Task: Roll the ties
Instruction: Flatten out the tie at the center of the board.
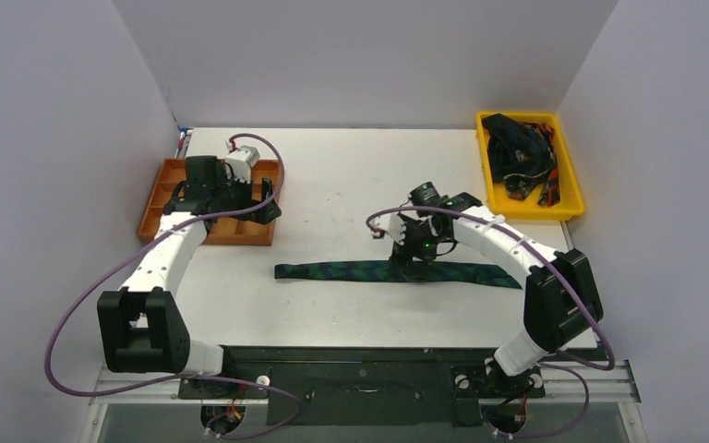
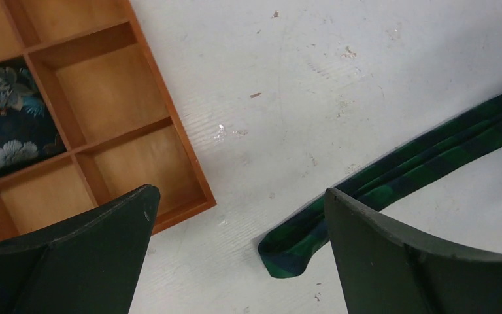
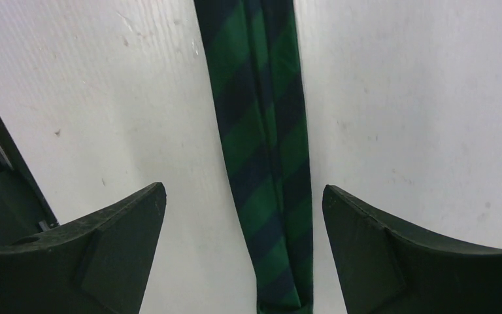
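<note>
One tie (image 1: 360, 271), green and navy plaid, lies flat and stretched out left to right across the middle of the table. My right gripper (image 1: 415, 262) hovers open over its middle. In the right wrist view the tie (image 3: 261, 157) runs between the two spread fingers of the right gripper (image 3: 243, 190), touching neither. My left gripper (image 1: 265, 210) is open by the wooden tray, holding nothing. The left wrist view shows the left gripper (image 2: 238, 196) above the tray's edge, with the tie's folded end (image 2: 291, 252) just inside its right finger.
An orange wooden tray (image 1: 159, 205) with compartments sits at the left; one compartment holds a dark blue floral fabric piece (image 2: 3, 124). A yellow bin (image 1: 568, 180) at the back right holds a tangle of dark ties (image 1: 517, 152). Grey walls enclose three sides.
</note>
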Tool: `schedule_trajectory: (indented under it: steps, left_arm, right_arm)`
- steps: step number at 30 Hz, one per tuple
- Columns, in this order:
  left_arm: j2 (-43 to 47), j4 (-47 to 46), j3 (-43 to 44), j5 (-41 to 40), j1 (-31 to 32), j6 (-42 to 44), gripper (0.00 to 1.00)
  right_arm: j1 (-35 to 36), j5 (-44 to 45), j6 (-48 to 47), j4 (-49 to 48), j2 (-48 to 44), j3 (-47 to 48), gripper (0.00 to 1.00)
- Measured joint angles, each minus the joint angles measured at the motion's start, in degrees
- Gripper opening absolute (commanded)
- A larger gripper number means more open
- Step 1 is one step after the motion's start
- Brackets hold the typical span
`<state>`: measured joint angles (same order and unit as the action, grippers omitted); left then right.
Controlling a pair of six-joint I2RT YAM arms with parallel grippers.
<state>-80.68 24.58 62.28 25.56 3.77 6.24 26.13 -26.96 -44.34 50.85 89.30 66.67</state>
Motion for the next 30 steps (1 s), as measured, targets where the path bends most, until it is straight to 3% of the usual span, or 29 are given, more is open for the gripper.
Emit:
schedule_trajectory:
  steps: [5, 13, 15, 18, 22, 30]
  left_arm:
    - [2.62, 0.87, -2.84, 2.62, -3.34, -2.19, 0.97]
    - [6.67, 1.97, -5.31, 3.93, -3.28, -2.36, 0.97]
    - [6.91, 1.97, -5.49, 4.37, -3.85, -2.32, 0.97]
    - [6.91, 1.95, -5.84, 4.57, -5.01, -2.16, 0.97]
    - [6.91, 1.84, -6.60, 5.01, -5.64, -1.86, 0.97]
    - [6.91, 1.79, -6.67, 7.06, -6.12, 0.17, 0.97]
  right_arm:
    - [8.41, 4.59, 0.09, -4.98, 4.02, -0.39, 0.85]
    - [10.78, 10.10, 0.00, -8.15, 14.88, 2.36, 0.85]
    - [10.95, 10.97, -0.04, -8.52, 16.41, 3.15, 0.79]
    - [11.17, 11.87, -0.31, -8.00, 17.77, 4.50, 0.58]
    - [11.37, 12.28, -1.70, -6.80, 19.37, 6.64, 0.40]
    - [11.30, 9.70, -5.05, -1.51, 20.22, 8.24, 0.28]
